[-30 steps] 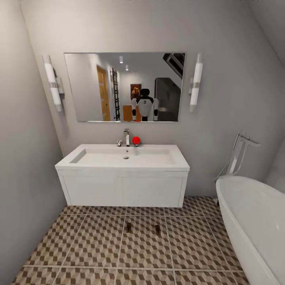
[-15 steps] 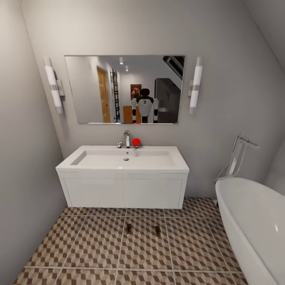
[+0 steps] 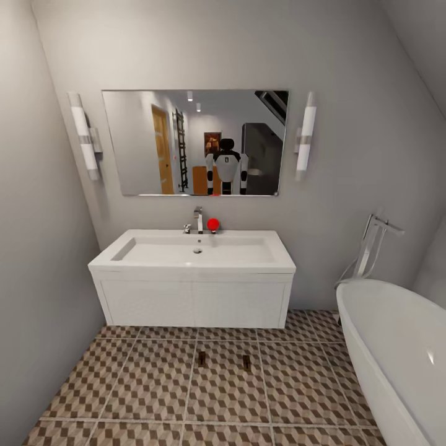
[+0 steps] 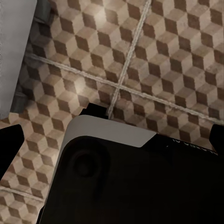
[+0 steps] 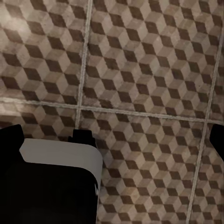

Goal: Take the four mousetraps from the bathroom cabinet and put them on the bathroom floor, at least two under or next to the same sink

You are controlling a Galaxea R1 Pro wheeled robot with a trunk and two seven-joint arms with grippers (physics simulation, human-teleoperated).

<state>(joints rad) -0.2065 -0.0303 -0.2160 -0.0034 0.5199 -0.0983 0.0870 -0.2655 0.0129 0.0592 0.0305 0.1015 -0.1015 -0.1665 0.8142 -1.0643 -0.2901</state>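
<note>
Head view, facing the sink (image 3: 197, 249): white basin on a white two-door vanity, centre of frame. Basin looks empty apart from its drain; a small red ball (image 3: 213, 223) sits on the rim beside the tap (image 3: 197, 219).

Two mousetraps (image 3: 202, 358) lie on the bathroom floor (image 3: 148, 384), lower centre, just in front of the vanity, side by side but apart.

Bathtub (image 3: 396, 353) at lower right; its inside is partly visible.

Mirror (image 3: 194, 142) above.

Left fingers (image 4: 9, 142) and right fingers (image 5: 10, 135): dark tips at the frame edges, set wide, nothing between them.
</note>
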